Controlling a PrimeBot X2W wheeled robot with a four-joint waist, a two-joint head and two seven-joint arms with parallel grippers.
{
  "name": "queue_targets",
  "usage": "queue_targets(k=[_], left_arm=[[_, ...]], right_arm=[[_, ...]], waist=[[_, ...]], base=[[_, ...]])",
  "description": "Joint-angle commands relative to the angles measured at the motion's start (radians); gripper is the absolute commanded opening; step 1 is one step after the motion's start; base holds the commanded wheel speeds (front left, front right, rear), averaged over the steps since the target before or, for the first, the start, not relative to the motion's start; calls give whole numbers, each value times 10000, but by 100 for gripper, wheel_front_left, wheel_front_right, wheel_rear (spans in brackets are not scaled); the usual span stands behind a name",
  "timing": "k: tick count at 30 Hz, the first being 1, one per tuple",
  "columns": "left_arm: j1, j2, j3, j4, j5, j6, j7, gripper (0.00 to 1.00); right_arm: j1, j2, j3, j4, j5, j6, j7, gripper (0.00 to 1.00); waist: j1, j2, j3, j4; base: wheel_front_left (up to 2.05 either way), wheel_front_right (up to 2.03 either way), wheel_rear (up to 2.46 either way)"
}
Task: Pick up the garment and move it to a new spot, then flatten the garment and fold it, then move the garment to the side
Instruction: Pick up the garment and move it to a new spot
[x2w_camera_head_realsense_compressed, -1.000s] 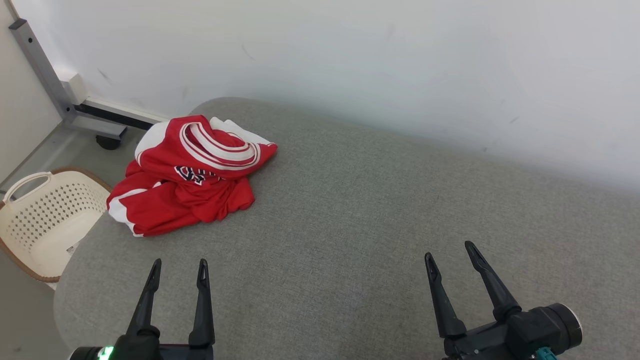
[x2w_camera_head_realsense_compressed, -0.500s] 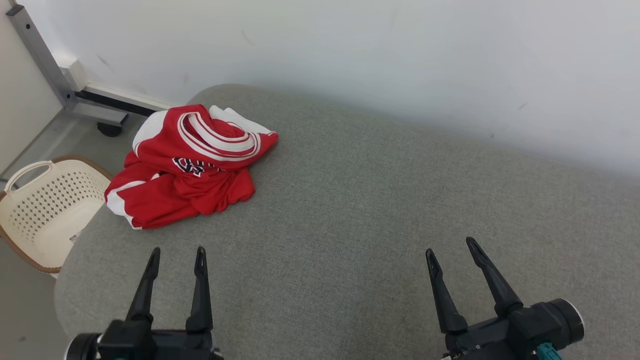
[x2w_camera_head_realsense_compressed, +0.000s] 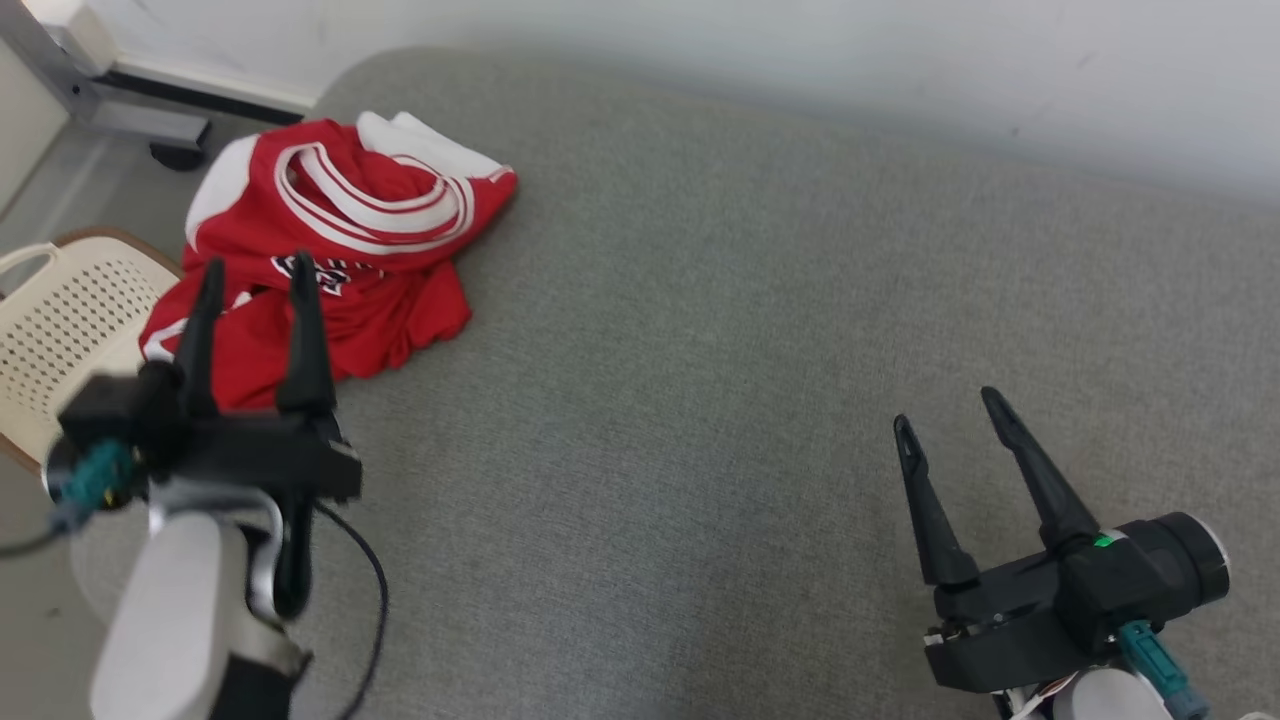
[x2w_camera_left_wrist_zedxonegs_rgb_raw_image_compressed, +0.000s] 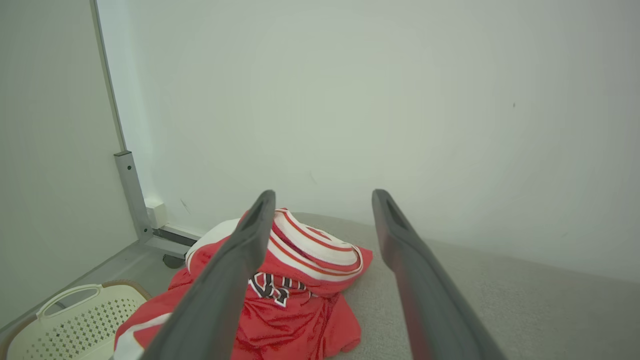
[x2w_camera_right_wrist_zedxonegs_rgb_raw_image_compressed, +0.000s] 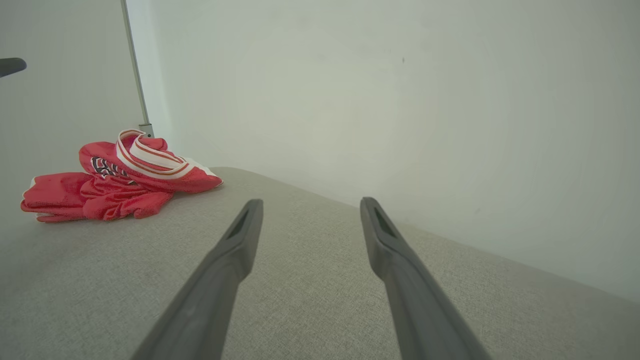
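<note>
A crumpled red-and-white sports jersey garment (x2w_camera_head_realsense_compressed: 330, 210) lies in a heap at the far left corner of the grey fabric-covered worktop (x2w_camera_head_realsense_compressed: 700, 350). It sits close to the edge, above a cream perforated plastic basket (x2w_camera_head_realsense_compressed: 60, 320) on the floor. The left claw (x2w_camera_head_realsense_compressed: 255, 262) is spread wide and empty. Its fingers point at the near side of the heap and do not appear to touch it. The right claw (x2w_camera_head_realsense_compressed: 946, 408) is equally wide and empty, and hovers over bare fabric well apart from the garment.

The step in hand looks like the reach for the first pickup. To do it well, the left claw should come down on the thick bunched red folds below the striped neckband, not on a thin trailing hem. It should then pinch several layers at once. A lift straight up before carrying toward the open middle should keep loose cloth from dragging over the edge toward the basket.
</note>
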Motion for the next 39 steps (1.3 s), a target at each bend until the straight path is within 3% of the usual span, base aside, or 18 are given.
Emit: queue_targets(k=[1, 8, 17, 21, 25, 28, 34, 35, 36, 39], left_arm=[[-673, 253, -121, 498, -73, -64, -24, 100], [-3538, 1291, -324, 3018, -644, -54, 1118, 100], [-6156, 1739, -401, 5489, -2002, -57, 3473, 100], [-6544, 2130, -780, 6193, -1937, -55, 4228, 100], [-7026, 2390, -1167, 7369, -1827, -55, 5626, 100], [-7090, 2590, -1574, 7624, -1416, -5, 5664, 100], [-6849, 2455, -1946, 8048, -1433, -51, 5884, 100], [-6787, 2408, -2055, 8063, -1484, -59, 5983, 43], [-6758, 2405, -2154, 8011, -1544, -63, 6036, 0], [-6638, 2514, -2460, 7614, -1680, -67, 5703, 0]], right_arm=[[-151, -116, -87, -62, -114, -21, -17, 100], [-500, -328, -311, -236, -277, -21, -17, 100], [-911, -509, -407, -435, -406, -21, -17, 100], [-1032, -541, -470, -481, -406, -21, -17, 100], [-1086, -515, -615, -406, -328, -21, -14, 100], [-1085, -393, -742, -381, -266, -21, -11, 100], [-1180, -272, -850, -348, -194, -21, -3, 100], [-1210, -245, -893, -371, -159, -21, -3, 100], [-1232, -235, -913, -396, -135, -21, -4, 100], [-1275, -212, -892, -418, -124, -21, -4, 100]], waist=[[-1, -1, 881, -303], [-1, -1, 1958, -597], [-1, -1, 3080, -984], [-1, -1, 3293, -1087], [-1, -1, 3415, -1204], [-1, -1, 3466, -1235], [-1, -1, 3535, -1280], [-1, -1, 3530, -1286], [-1, -1, 3526, -1291], [-1, -1, 3496, -1296]], base=[[0, 0, 0], [0, 0, 0], [0, 0, 0], [0, 0, 0], [0, 0, 0], [0, 0, 0], [0, 0, 0], [0, 0, 0], [0, 0, 0], [0, 0, 0]])
